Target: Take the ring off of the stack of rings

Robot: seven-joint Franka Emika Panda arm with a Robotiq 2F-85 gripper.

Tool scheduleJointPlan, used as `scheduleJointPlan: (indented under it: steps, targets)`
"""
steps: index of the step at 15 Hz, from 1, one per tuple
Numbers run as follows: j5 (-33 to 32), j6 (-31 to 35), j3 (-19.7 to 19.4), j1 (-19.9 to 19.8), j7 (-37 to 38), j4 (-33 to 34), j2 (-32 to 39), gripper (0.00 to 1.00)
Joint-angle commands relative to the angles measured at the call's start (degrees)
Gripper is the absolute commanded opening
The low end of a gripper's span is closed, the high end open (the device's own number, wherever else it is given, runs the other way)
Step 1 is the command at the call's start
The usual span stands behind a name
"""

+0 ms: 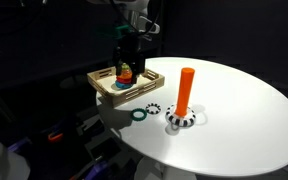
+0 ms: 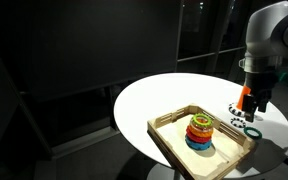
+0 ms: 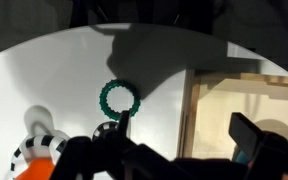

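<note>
In an exterior view the pincer hangs high, dark against a dark background. From this angle it lines up with the wooden tray and the stack of rings inside it, but it touches neither. How far it is open is hard to read here. The ring, dark green, lies flat on the white table just in front of the tray, apart from the stack. A black-and-white ring lies beside it, and the orange post stands upright on its striped base a little further along.

In an exterior view from the opposite side, the pincer hangs beyond the far side of the tray, in line with the orange post. It is clear of the stack of rings, which sits in the tray with a lighter green ring on top, then orange, red and blue. The ring shows only as a small dark loop on the table beside the tray.

In the wrist view the pincer stands wide apart, its dark fingers at the lower edge with nothing between them. The ring lies on the table, untouched, between the tray and the striped base.
</note>
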Motion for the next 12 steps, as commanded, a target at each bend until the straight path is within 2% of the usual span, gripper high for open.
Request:
scheduleJointPlan:
  steps: [1,9,10,11,12]
  targets:
    - [2.04,-5.31,0.84,0.12,-0.71,1.32,-5.02,1.00]
    - [2.28,-9.56,2.19,0.63,0.20,4.41,-12.02,1.00]
    - [3.92,-9.51,2.08,1.10,-1.87,4.61,-12.06,1.00]
    - [1.96,-7.72,2.11,0.42,-0.16,3.79,-10.95,1.00]
    - [2.60,-7.78,2.22,0.74,-0.35,3.88,-11.36,1.00]
